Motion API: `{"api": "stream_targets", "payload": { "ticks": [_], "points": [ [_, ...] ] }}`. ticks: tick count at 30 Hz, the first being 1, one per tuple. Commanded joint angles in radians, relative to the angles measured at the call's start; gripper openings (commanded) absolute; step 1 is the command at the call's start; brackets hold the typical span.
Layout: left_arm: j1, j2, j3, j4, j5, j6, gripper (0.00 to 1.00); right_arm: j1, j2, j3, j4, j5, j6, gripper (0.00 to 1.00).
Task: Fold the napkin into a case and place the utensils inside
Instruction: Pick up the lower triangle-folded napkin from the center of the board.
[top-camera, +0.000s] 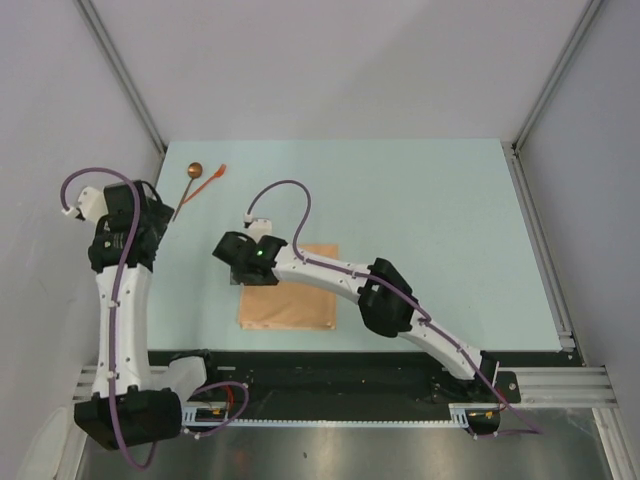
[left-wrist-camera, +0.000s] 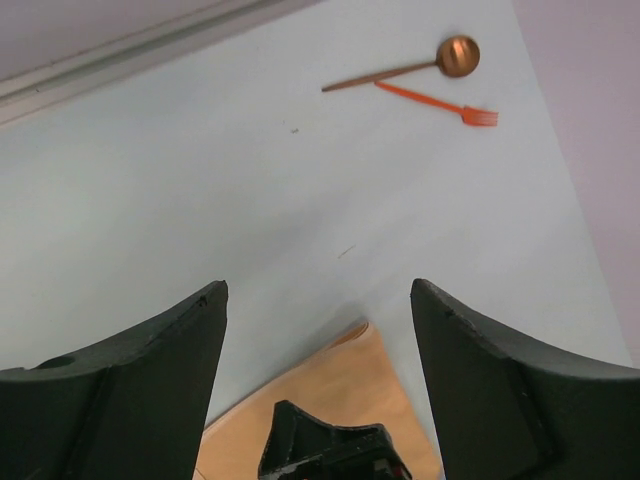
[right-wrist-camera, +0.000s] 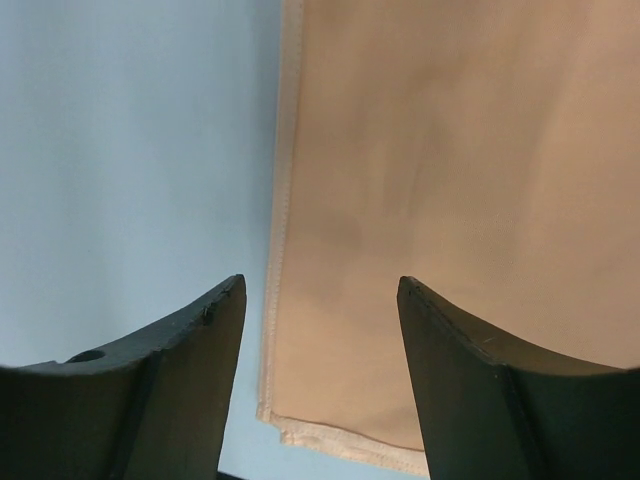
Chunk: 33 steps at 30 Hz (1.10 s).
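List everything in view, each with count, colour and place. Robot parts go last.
soft tan-orange cloth napkin: one, tan-orange, flat on the near middle of the table, partly under the right arm.
thin dark-handled spoon with a round coppery bowl: one, dark and coppery, far-left area of the table.
orange-red plastic fork: one, orange-red, right beside the spoon.
pale blue-green table: one, pale blue-green, fills the middle of the view.
silver metal rails: several, silver, along the left, right and near edges.
left arm: one, white and black, at the table's left edge, jaws open and empty.
right arm: one, white and black, reaching over the napkin, jaws open above its left edge.
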Motion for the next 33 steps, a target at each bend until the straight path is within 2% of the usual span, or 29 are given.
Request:
{"api": "stream_targets", "payload": {
  "ticks": [1, 7, 17, 20, 23, 24, 26, 27, 28, 30, 31, 33],
  "points": [
    [0.008, -0.080, 0.040, -0.028, -0.063, -0.001, 0.79, 0.036, 0.047, 0.088, -0.046, 0.114, -0.019, 0.66],
    [0.009, -0.061, 0.009, -0.014, 0.007, 0.013, 0.80, 0.062, 0.062, 0.100, -0.036, 0.166, -0.067, 0.66],
    [0.009, -0.048, -0.005, 0.007, 0.033, 0.054, 0.79, 0.087, 0.119, 0.146, -0.045, 0.185, -0.114, 0.66],
    [0.009, -0.053, -0.061, 0.112, 0.127, 0.184, 0.79, 0.080, 0.078, 0.147, -0.075, 0.192, -0.113, 0.67],
    [0.009, -0.053, -0.153, 0.184, 0.257, 0.250, 0.79, 0.048, -0.054, 0.050, -0.073, 0.153, -0.143, 0.72],
    [0.009, -0.051, -0.189, 0.222, 0.355, 0.270, 0.79, 0.036, -0.100, 0.015, -0.067, 0.131, -0.168, 0.73],
    [0.008, -0.030, -0.270, 0.277, 0.460, 0.301, 0.78, 0.018, -0.189, -0.134, -0.006, 0.084, -0.233, 0.76],
    [0.009, -0.016, -0.290, 0.287, 0.499, 0.310, 0.78, -0.002, -0.290, -0.186, 0.017, 0.067, -0.258, 0.77],
    [0.009, -0.002, -0.307, 0.291, 0.567, 0.323, 0.78, -0.009, -0.335, -0.309, 0.074, 0.044, -0.290, 0.78],
    [0.008, 0.039, -0.352, 0.305, 0.612, 0.336, 0.77, -0.045, -0.483, -0.430, 0.115, 0.028, -0.330, 0.80],
    [0.002, 0.048, -0.362, 0.307, 0.627, 0.344, 0.77, -0.064, -0.537, -0.546, 0.175, 0.001, -0.350, 0.82],
    [-0.021, 0.062, -0.385, 0.288, 0.600, 0.349, 0.77, -0.131, -0.685, -0.675, 0.243, -0.079, -0.393, 0.82]
  ]
}}
